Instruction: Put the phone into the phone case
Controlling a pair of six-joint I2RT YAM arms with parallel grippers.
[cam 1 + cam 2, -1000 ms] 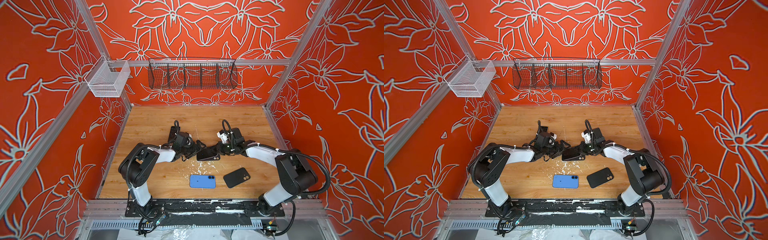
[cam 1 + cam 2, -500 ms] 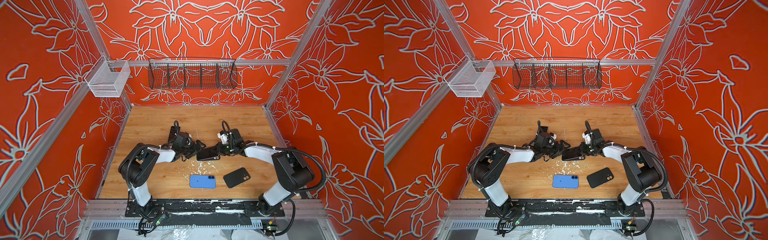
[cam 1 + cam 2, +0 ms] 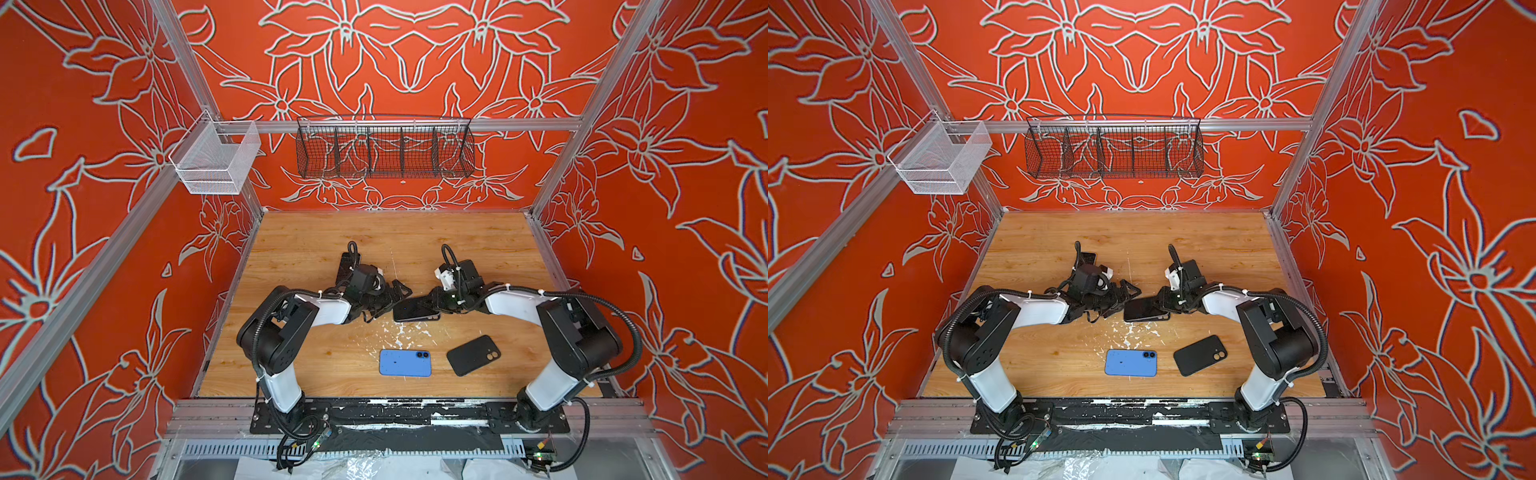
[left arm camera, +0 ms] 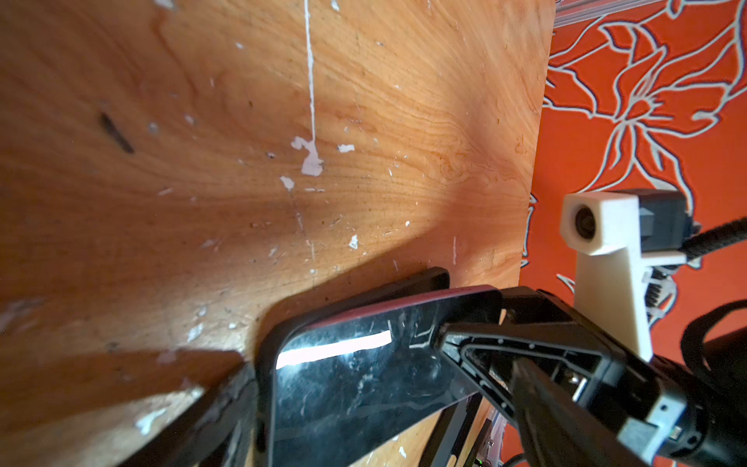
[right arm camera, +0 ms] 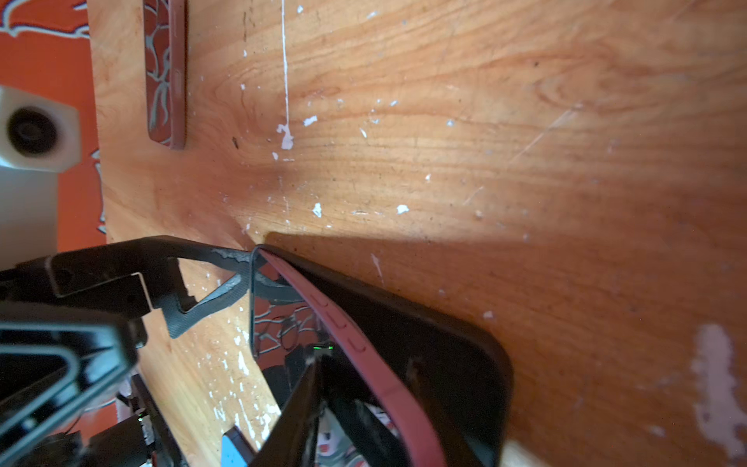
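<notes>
In the middle of the table, in both top views, a phone (image 3: pixel 415 311) (image 3: pixel 1144 311) with a glossy black screen and a maroon rim lies in a black phone case (image 4: pixel 436 279) (image 5: pixel 444 356). Part of the rim stands above the case wall. My left gripper (image 3: pixel 397 293) (image 3: pixel 1127 293) is open at the phone's left end, and one worn fingertip (image 5: pixel 228 258) touches the corner. My right gripper (image 3: pixel 436 299) (image 3: pixel 1163 300) is at the right end. One of its fingers (image 5: pixel 299 404) lies over the screen and the other is hidden, so its grip does not show.
A blue phone (image 3: pixel 405 362) lies face down beside an empty black case near the front edge. Another maroon phone (image 5: pixel 165 72) lies behind the left wrist. A black wire basket (image 3: pixel 384 149) and a white mesh bin (image 3: pixel 214 160) hang on the walls.
The right arm's elbow has swung slightly toward the middle and back. The phone, the case and the left gripper stay where they were.
</notes>
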